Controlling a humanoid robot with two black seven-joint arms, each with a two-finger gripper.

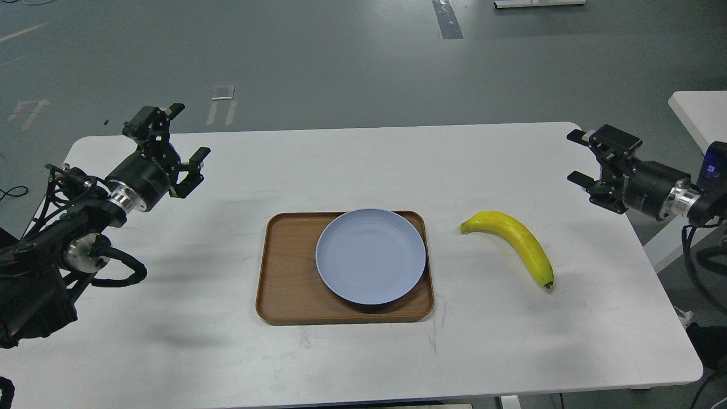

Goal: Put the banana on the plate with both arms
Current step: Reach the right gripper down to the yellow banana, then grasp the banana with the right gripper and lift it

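The yellow banana (514, 241) lies on the white table, right of the plate, stem end pointing left toward it. The pale blue plate (370, 255) sits empty on the right part of a brown wooden tray. My left gripper (189, 129) is open and empty, held above the table's far left, well away from the plate. My right gripper (578, 157) is open and empty, above the table's far right edge, beyond the banana and apart from it.
The brown wood-grain tray (287, 272) lies at the table's centre. The white table (363, 352) has rounded corners; grey floor lies beyond. A second white table (701, 113) stands at the far right.
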